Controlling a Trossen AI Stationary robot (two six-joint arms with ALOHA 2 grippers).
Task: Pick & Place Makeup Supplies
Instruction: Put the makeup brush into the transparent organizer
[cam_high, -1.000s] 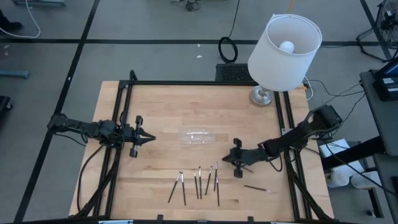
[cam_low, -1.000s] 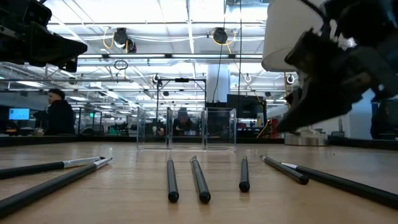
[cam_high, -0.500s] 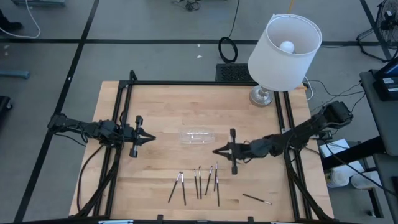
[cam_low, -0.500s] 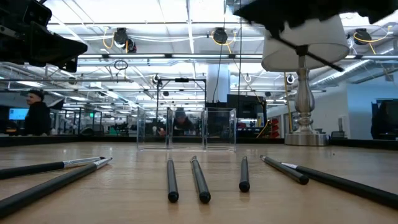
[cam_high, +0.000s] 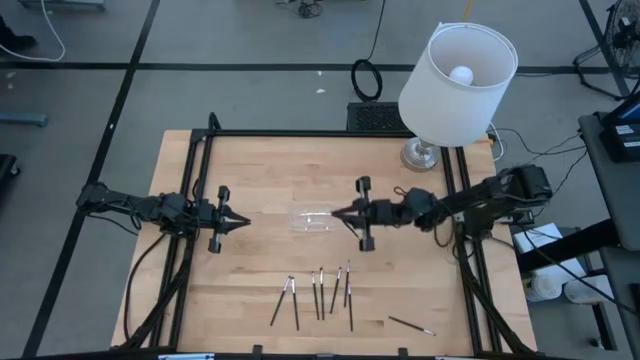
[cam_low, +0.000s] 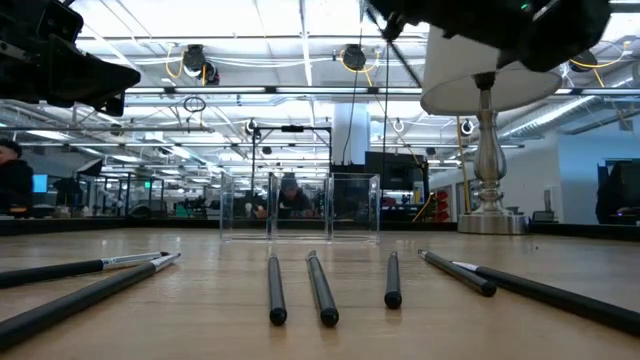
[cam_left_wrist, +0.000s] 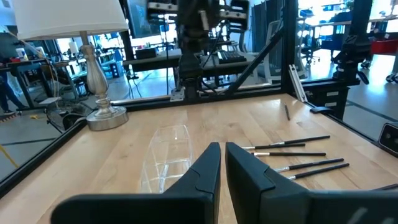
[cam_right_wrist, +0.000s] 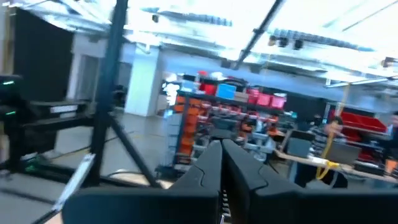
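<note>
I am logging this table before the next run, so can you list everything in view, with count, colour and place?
Makeup sticks: seven thin dark ones grouped near the table's front edge; an eighth lies apart toward the front right.
Tray: one, clear plastic, at the table's middle.
Lamp: one, white shade on a silvery base, back right corner.
Table: one, pale wood with a black frame.
People: dark figures in the room behind, low view.
Left gripper: dark, over the left side, pointing at the tray, nothing in it.
Right gripper: dark, shut, raised, its tip at the tray's right end.
</note>
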